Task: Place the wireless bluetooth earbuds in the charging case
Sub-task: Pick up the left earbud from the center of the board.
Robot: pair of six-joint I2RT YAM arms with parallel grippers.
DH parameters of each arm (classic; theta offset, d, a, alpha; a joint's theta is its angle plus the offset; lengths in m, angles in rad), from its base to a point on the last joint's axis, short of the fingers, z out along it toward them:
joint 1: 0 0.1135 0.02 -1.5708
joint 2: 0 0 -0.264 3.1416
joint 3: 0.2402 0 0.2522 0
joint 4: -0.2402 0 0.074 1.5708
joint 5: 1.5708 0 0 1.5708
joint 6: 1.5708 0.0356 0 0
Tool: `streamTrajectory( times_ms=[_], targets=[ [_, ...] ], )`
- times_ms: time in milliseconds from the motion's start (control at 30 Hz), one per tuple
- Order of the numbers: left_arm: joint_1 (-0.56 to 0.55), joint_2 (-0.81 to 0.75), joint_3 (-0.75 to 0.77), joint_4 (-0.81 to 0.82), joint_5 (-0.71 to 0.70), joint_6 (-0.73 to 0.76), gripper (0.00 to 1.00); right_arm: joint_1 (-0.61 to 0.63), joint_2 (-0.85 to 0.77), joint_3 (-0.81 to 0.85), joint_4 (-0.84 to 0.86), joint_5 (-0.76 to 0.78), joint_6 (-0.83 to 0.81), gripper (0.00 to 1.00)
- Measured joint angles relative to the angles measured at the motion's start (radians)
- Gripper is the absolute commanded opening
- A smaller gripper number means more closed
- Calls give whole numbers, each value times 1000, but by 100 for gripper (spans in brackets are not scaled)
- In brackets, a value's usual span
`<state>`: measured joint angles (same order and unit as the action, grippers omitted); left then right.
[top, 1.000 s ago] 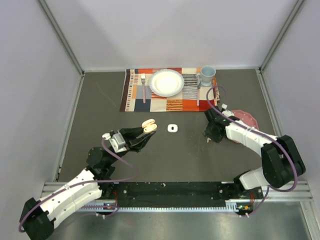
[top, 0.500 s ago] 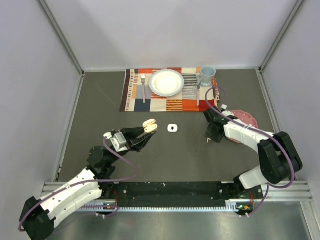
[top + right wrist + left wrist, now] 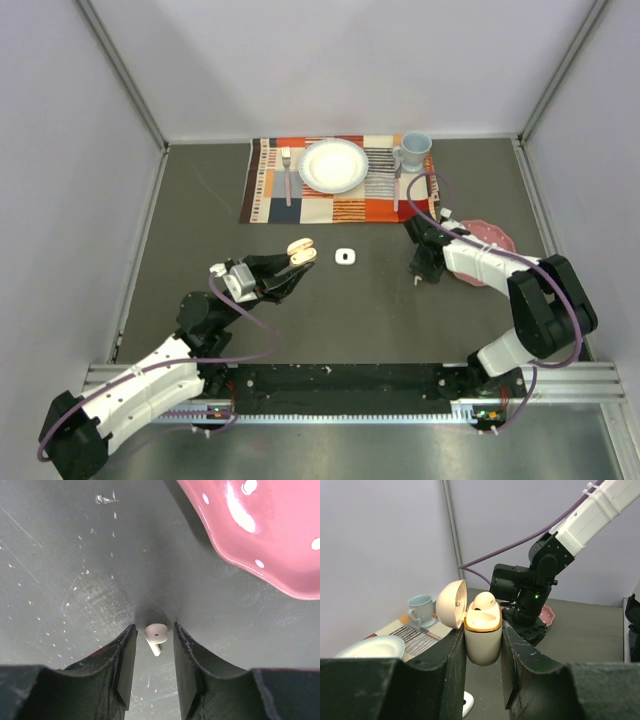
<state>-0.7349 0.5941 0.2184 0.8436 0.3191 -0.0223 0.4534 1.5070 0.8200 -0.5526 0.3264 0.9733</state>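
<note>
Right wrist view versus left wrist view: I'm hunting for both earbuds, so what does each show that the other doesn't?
Only the right wrist view: a loose earbud lying on the table, between the open fingers of the right gripper, apparently untouched. Only the left wrist view: the left gripper shut on the open charging case, a second earbud seated in it, plus the blue cup and white plate. Both: the pink dish and the grey table.
</note>
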Motion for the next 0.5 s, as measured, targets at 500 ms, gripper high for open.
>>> streamTrajectory(
  times_ms=[500],
  targets=[
    [0, 11, 0, 0, -7, 0, 0, 0, 13, 1, -1, 11, 0, 29]
  ],
)
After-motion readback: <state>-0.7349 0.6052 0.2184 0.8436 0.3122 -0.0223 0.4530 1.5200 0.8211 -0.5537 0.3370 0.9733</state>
